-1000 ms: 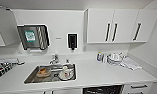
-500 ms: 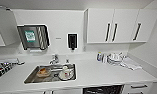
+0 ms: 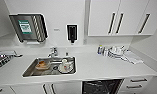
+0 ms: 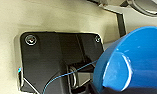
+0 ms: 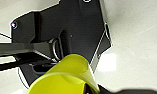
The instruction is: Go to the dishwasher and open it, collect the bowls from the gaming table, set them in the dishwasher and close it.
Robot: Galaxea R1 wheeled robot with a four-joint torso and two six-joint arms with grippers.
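Dishwasher (image 3: 102,87), lower middle of the frame, stands open; a blue bowl (image 4: 134,62) and a yellow bowl (image 5: 66,77) sit close to the wrists, unloaded, grip unclear.

Pretty standard office kitchenette: a white countertop (image 3: 99,66) runs along a white wall (image 3: 59,15), with a steel sink (image 3: 31,71) set into it and a tap (image 3: 53,52) behind. White wall cupboards (image 3: 119,17) with dark bar handles hang above on the right. A paper towel dispenser (image 3: 29,27) and a soap dispenser (image 3: 72,32) are mounted on the wall. White drawers (image 3: 137,83) sit below right.
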